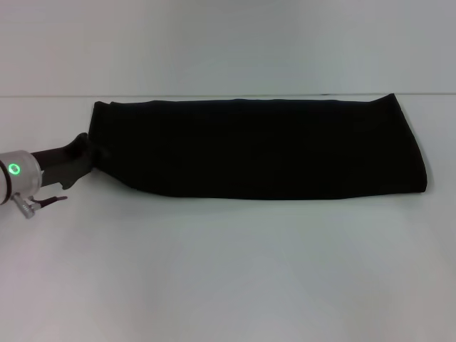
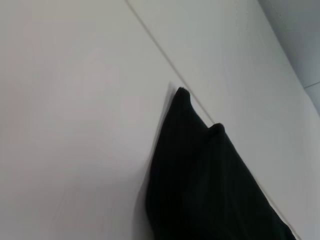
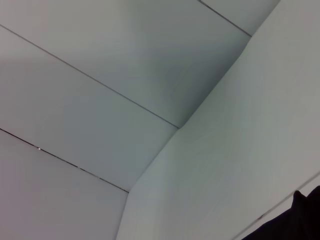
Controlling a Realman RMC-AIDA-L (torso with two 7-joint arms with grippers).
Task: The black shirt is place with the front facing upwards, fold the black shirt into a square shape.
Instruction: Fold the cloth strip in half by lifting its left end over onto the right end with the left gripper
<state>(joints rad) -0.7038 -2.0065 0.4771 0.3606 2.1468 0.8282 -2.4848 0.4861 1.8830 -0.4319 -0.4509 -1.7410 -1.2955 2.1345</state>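
On the white table (image 1: pixel 228 271), head view:
Shirt: the black shirt (image 1: pixel 263 146) lies folded into a long flat band across the far half of the table, plain black side up, no lettering showing.
Left gripper: the left gripper (image 1: pixel 91 153) comes in low from the left edge and meets the shirt's left end — black on black, so I cannot tell whether its fingers are apart or together.
Wrist ring: a green light (image 1: pixel 14 169) glows on the silver cuff behind it.
Right arm: out of this view.

Left wrist view:
Shirt: one end of the shirt (image 2: pixel 210 185) fills the lower part, with two small peaks of cloth at its edge, lying on the table (image 2: pixel 75 125).

Right wrist view:
Walls: pale panels (image 3: pixel 100 75) with thin seams.
Shirt: a dark patch in one corner (image 3: pixel 300 220) — probably the cloth.
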